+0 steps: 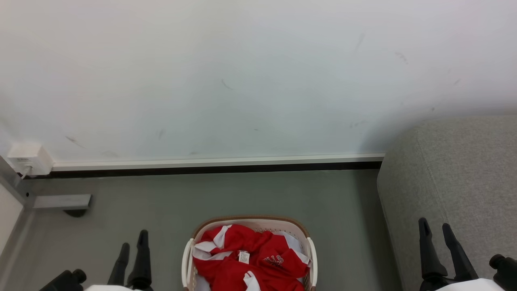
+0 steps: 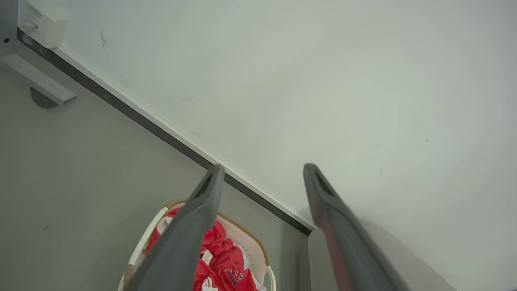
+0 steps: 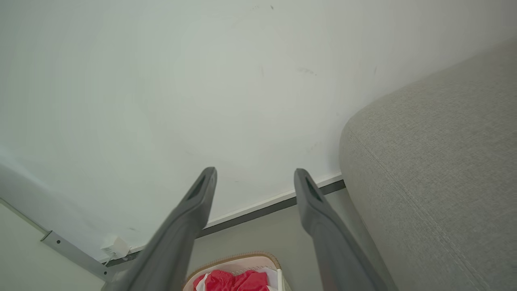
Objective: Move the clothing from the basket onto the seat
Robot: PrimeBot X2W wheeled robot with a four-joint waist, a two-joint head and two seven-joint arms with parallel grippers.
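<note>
Basket (image 1: 311,254) is on the floor (image 1: 169,202) a bit out from the wall with the red clothing (image 1: 238,270) piled inside, seat (image 1: 456,169) to its right, left hand (image 1: 134,238) and right hand (image 1: 434,223) both spread apart, holding nothing, either side of it.

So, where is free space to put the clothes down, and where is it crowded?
The grey sofa on the right is bare. The floor between the basket and the wall is free too. The basket is crowded with red and white clothing.
</note>
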